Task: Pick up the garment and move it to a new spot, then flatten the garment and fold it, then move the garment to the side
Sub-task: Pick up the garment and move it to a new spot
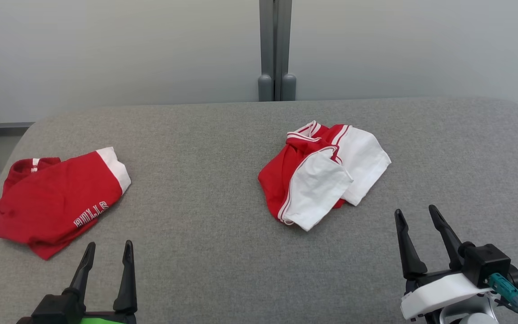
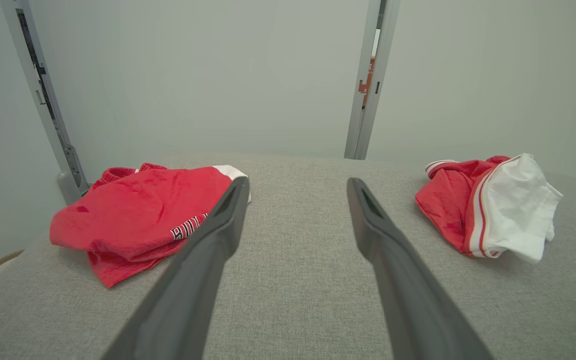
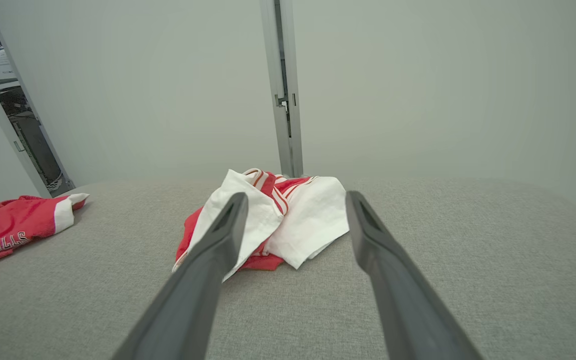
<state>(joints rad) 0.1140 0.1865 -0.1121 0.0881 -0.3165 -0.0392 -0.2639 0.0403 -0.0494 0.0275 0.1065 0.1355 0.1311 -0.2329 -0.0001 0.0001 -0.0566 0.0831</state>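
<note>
Your left tool [image 1: 109,244] and right tool [image 1: 416,210] both hover over the grey desk [image 1: 205,180], fingers spread, holding nothing. The crumpled red-and-white garment [image 1: 322,180] lies ahead of your right tool. A folded red BULLS garment [image 1: 56,198] lies ahead of the left.

A wide table [image 1: 223,279] covered in grey woven fabric takes up the near side of the room, its 2 far corners rounded. Behind it stand pale, matte wall panels [image 1: 106,49], meeting at a grey upright post [image 1: 275,45] with 2 rounded feet at its base. At the left edge of the right wrist view, a gap [image 3: 23,130] past the panel shows dim shelving and cables. The light is soft and even, the shadows faint.
</note>
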